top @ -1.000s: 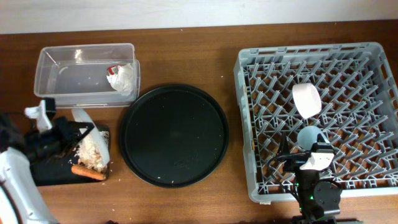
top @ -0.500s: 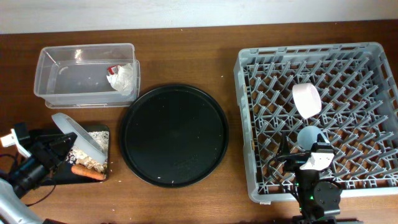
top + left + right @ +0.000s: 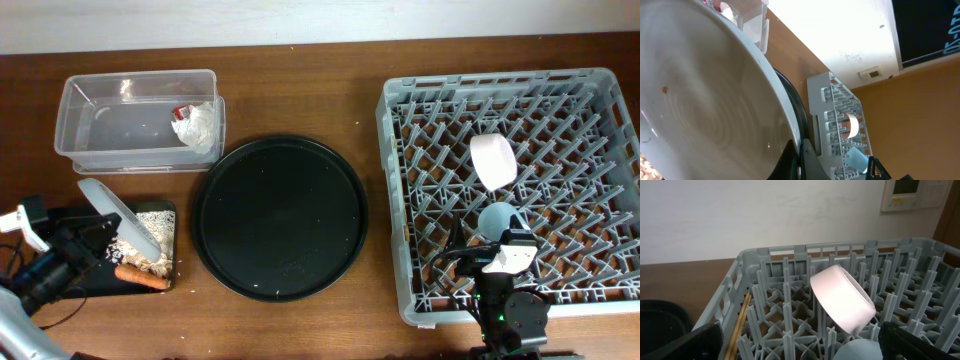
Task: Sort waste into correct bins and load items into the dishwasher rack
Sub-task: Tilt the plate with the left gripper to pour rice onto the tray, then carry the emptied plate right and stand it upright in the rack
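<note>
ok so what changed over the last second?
The left fingers, still clamped on the round pale plate, pulled back toward the near-left table corner. The plate came along, staying tilted over the shallow black rectangular tray. Nothing was let go. Unchanged: the orange sausage piece in that tray, the white round bowl and small light-blue cup in the grey plastic rack.
</note>
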Available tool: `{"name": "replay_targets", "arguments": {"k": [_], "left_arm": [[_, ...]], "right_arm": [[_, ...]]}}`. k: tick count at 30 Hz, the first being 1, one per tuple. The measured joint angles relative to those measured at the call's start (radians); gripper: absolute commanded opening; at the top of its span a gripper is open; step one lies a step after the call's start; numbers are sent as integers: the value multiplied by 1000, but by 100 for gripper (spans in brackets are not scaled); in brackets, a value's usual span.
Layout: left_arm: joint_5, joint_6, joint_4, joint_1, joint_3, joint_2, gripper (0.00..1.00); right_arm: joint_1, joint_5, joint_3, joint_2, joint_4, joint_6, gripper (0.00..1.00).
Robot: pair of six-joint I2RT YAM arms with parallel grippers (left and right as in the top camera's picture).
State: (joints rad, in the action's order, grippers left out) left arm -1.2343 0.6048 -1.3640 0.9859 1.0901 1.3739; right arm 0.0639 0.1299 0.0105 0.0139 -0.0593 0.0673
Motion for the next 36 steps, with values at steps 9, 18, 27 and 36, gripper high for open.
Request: {"name": "replay_targets", "arguments": {"k": [9, 18, 27, 36], "left_arm": [[-84, -194, 393, -152, -6, -3, 1], [76, -792, 1214, -888, -14, -2, 0], [379, -1086, 1795, -1397, -6, 108, 0], [477, -1310, 2153, -1558, -6, 435, 0]], "right_arm": [[0, 0, 0, 0, 0, 0, 98], [0, 0, 0, 0, 0, 0, 98], [0, 0, 0, 0, 0, -1, 98], [0, 0, 0, 1, 0, 0, 98]]}}
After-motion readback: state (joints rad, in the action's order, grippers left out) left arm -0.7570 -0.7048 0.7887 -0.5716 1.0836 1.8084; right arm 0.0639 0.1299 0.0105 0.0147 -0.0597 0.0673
